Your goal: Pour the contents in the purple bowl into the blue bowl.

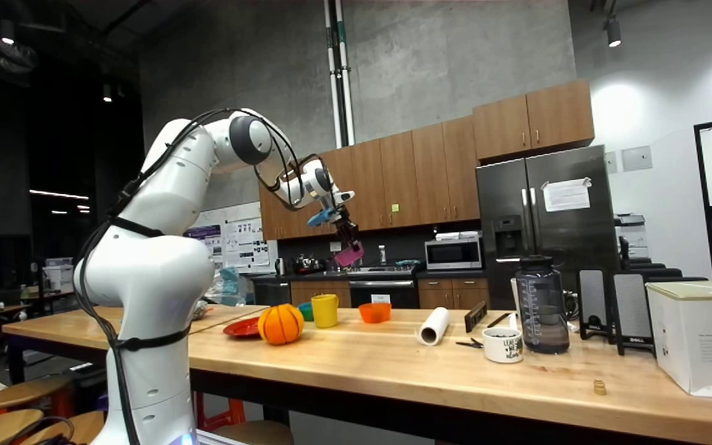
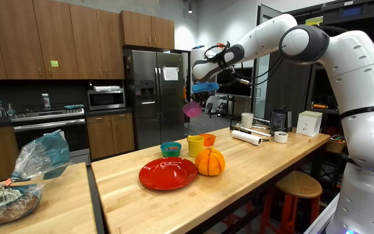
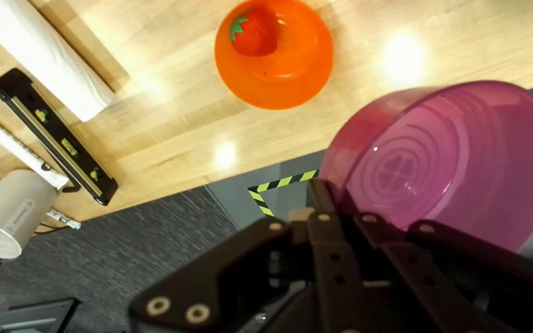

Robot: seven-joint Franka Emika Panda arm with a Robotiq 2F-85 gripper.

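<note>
The purple bowl (image 3: 442, 162) hangs in the air, higher than the tabletop (image 2: 141, 208), tilted; no contents visible inside. The blue bowl (image 2: 170, 153) stands on the tabletop just beside the yellow mug (image 2: 195, 147), reddish bits (image 2: 172, 148) in it. Key relation: blue bowl lies lower, about 7 o'clock from the hand (image 3: 338, 203) in both exterior views; round, so no long axis. Judgement: pour looks done, set-down probably next. Hand: barely parted, grasping the purple bowl by its wall, which reaches toward 2 o'clock in wrist view.
</note>
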